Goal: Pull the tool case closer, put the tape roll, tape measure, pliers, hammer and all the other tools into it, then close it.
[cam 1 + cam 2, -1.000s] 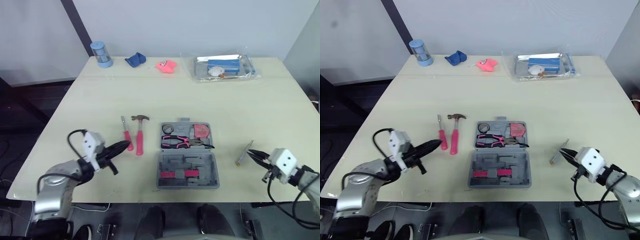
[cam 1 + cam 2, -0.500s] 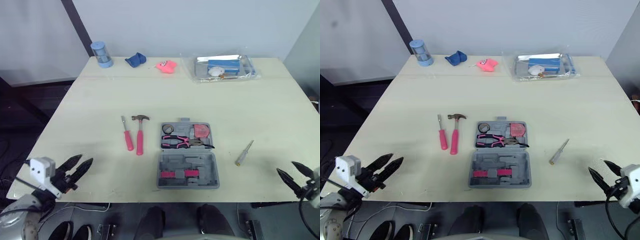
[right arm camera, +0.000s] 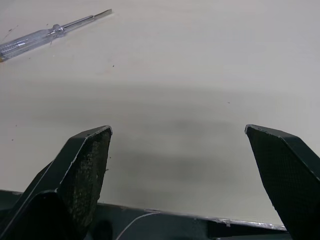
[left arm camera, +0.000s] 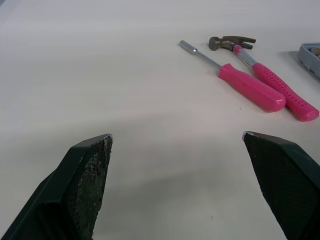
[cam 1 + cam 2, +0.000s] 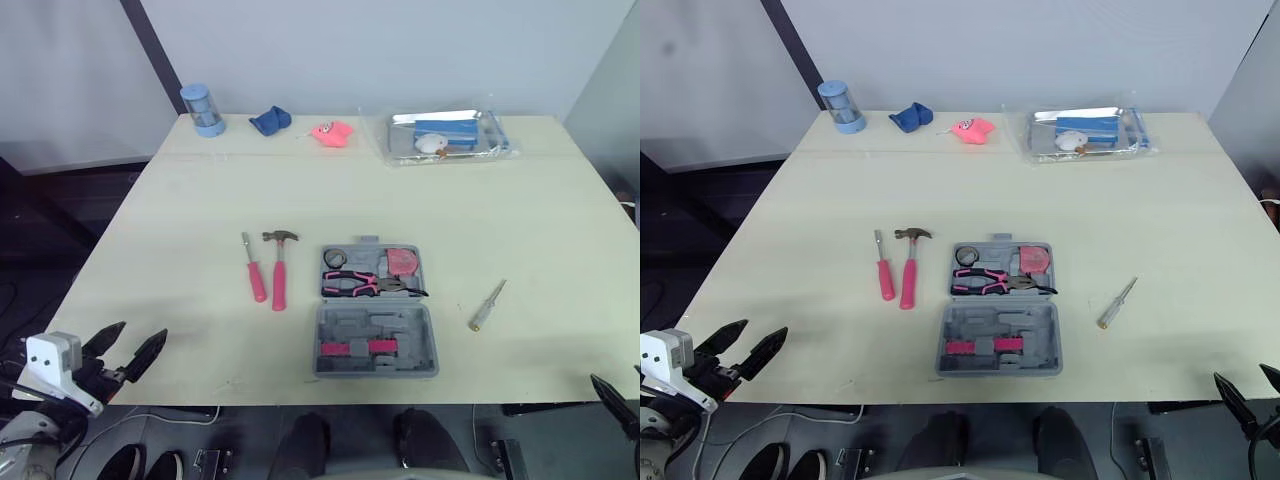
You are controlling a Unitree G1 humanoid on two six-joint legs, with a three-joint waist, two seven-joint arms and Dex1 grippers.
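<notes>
Left hand [image 5: 142, 330], right hand [image 5: 1240, 374] lower (spread)

The frame's lower corner cuts off the right gripper [image 5: 1241, 378], leaving just its fingers [image 5: 1226, 392]. The left wrist view crops the tool case [image 4: 311, 54] to one corner. Contents of the clear bag [image 5: 448, 137] are too small to tell.

Bare table [image 5: 170, 230] lies between the left gripper [image 5: 143, 330], at the near left corner, and the pink screwdriver [image 5: 254, 272] beside the hammer [image 5: 279, 268]. On the right, a clear-handled screwdriver [image 5: 487, 306] lies alone between the open tool case [image 5: 377, 340] and the right gripper [image 5: 1241, 374], off the near edge.
</notes>
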